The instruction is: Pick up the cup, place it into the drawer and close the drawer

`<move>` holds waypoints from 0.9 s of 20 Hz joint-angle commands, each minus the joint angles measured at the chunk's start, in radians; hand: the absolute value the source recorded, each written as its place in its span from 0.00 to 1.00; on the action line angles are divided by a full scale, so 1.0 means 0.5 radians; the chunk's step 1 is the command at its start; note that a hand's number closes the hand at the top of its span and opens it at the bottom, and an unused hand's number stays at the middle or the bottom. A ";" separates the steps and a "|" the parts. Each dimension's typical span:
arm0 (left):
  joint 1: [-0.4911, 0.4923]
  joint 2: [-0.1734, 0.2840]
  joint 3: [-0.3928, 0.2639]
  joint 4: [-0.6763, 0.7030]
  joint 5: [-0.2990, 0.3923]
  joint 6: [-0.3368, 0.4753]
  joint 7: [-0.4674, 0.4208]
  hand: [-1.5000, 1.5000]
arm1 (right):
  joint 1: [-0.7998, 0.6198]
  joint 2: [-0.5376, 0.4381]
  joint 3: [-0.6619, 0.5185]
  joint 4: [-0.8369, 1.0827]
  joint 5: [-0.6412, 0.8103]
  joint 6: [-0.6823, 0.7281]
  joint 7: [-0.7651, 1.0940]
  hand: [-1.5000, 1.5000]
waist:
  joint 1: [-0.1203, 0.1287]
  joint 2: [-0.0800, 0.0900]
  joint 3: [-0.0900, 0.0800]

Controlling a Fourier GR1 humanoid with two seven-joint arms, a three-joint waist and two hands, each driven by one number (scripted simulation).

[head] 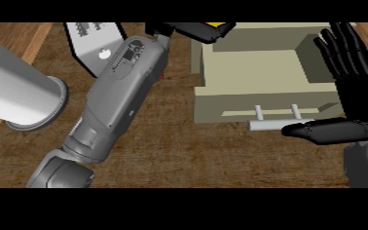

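Closest to my view, the grey left forearm point(115, 102) runs diagonally from the lower left up toward the top centre, over the brown wooden bench point(187, 156). At its far end my left hand point(194, 30) sits at the upper edge, just beyond the back-left corner of the drawer point(266, 85). Its dark fingers look curled around something, and a small patch of yellow point(214, 25) shows among them; I take that to be the cup, but I cannot tell its shape or how it sits. On the right, my right hand point(341, 78) is open, fingers straight and pointing up along the drawer's right side, with the thumb point(323, 129) stretched left beside the pale handle point(277, 122) on the drawer's front. I cannot tell whether the thumb touches the handle. The beige drawer stands pulled open. A large grey cylinder point(28, 97) lies at the left, and a white toaster sits behind the forearm.
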 commanded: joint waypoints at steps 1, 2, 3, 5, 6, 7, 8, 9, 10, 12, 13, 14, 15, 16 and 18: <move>-0.264 -0.003 -0.089 0.283 0.074 0.158 0.167 1.00 | -0.046 -0.011 0.010 0.035 0.001 0.016 0.006 0.00 | -0.034 0.015 0.001; -0.175 -0.003 -0.162 0.310 0.100 0.136 0.128 1.00 | -0.013 -0.024 -0.070 0.014 -0.100 0.048 -0.025 0.00 | -0.034 0.011 0.001; -0.287 -0.003 -0.226 0.400 0.148 0.246 0.160 1.00 | -0.042 -0.020 0.014 -0.009 -0.034 0.047 0.011 0.00 | -0.094 0.023 0.002; -0.281 -0.003 -0.249 0.540 0.155 0.232 0.099 1.00 | -0.063 0.030 0.039 0.031 -0.016 0.018 -0.026 0.00 | -0.088 0.032 0.001; -0.348 -0.003 -0.266 0.584 0.174 0.231 0.186 1.00 | -0.082 0.067 0.084 0.032 0.060 -0.039 -0.030 0.00 | -0.093 0.034 0.001; -0.365 -0.003 -0.324 0.603 0.202 0.243 0.187 1.00 | -0.164 -0.045 -0.026 0.113 -0.041 0.040 0.015 0.00 | -0.099 0.034 0.002; -0.400 -0.003 -0.369 0.649 0.203 0.260 0.233 1.00 | -0.113 -0.019 -0.007 0.112 -0.057 0.067 -0.047 0.00 | -0.140 0.042 0.004; -0.273 -0.003 -0.379 0.707 0.188 0.207 0.121 1.00 | -0.048 -0.003 0.035 -0.001 -0.059 0.078 -0.017 0.00 | -0.171 0.049 0.003; -0.328 -0.003 -0.415 0.717 0.240 0.160 0.216 1.00 | -0.079 -0.011 0.026 0.038 -0.071 0.089 -0.025 0.00 | -0.189 0.052 0.003; -0.314 -0.003 -0.521 0.756 0.242 0.102 0.261 1.00 | -0.136 0.039 0.074 0.017 -0.040 0.034 0.006 0.00 | -0.224 0.058 0.003; -0.298 -0.003 -0.539 0.765 0.267 0.000 0.289 1.00 | -0.172 0.047 0.062 0.146 0.002 0.033 -0.114 0.00 | -0.202 0.071 0.004; -0.335 -0.003 -0.581 0.790 0.245 0.054 0.296 1.00 | -0.181 0.021 0.053 0.058 -0.049 0.052 -0.034 0.00 | -0.240 0.066 0.004; -0.316 -0.003 -0.630 0.761 0.278 0.054 0.303 1.00 | -0.235 0.023 0.082 0.126 -0.044 0.073 -0.038 0.00 | -0.264 0.075 0.004; -0.285 -0.003 -0.636 0.788 0.277 0.032 0.273 1.00 | -0.211 -0.007 0.067 0.081 -0.078 0.111 -0.027 0.00 | -0.288 0.079 0.004; -0.265 -0.003 -0.674 0.811 0.290 0.058 0.269 1.00 | -0.176 0.047 0.096 0.073 -0.046 0.076 -0.073 0.00 | -0.297 0.083 0.004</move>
